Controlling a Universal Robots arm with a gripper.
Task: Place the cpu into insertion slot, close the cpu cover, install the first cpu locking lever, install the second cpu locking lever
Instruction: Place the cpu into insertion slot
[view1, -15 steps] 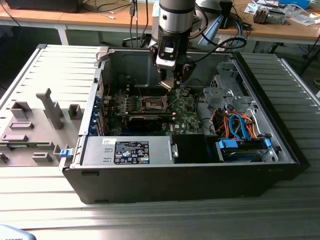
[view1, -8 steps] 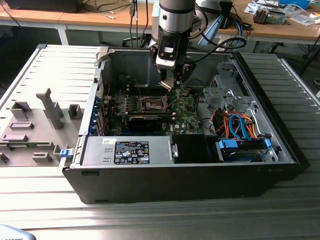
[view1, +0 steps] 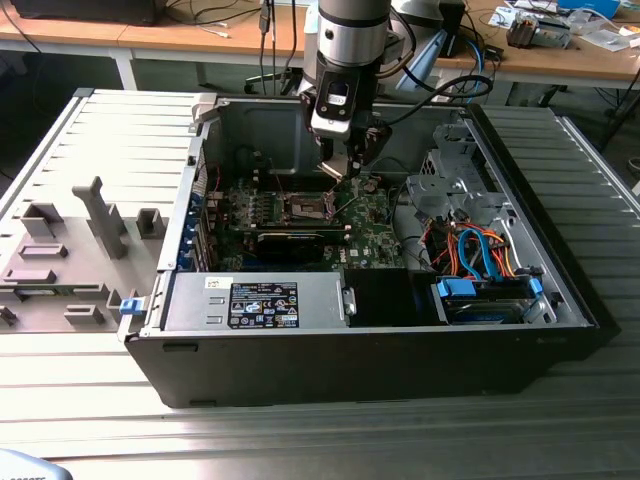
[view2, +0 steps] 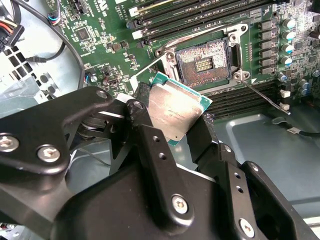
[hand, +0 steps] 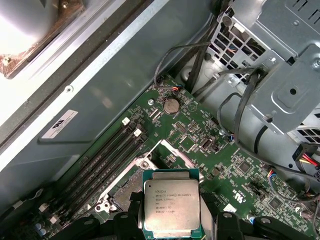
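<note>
My gripper (view2: 172, 121) is shut on the cpu (view2: 176, 109), a flat square chip with a grey metallic face and a green edge, pinched by two opposite sides between the black fingers (view2: 141, 112). It hangs above the green board, a short way off the insertion slot (view2: 205, 62), whose dark centre lies uncovered. In the first wrist view the cpu (hand: 172, 206) sits in front of the silvery cpu cover (hand: 175, 151), which stands raised over the slot (hand: 125, 192). A thin locking lever (view2: 262, 97) sticks out from the slot's corner. In the exterior view the gripper (view1: 345, 170) hovers just above the slot (view1: 308, 208).
The open computer case (view1: 560, 300) lies on a ribbed metal table. Memory slots (view2: 200, 15) run beside the socket. A grey drive cage (view1: 450, 185) with orange and blue cables (view1: 480, 255) lies at the exterior view's right, a power supply (view1: 260, 300) in front.
</note>
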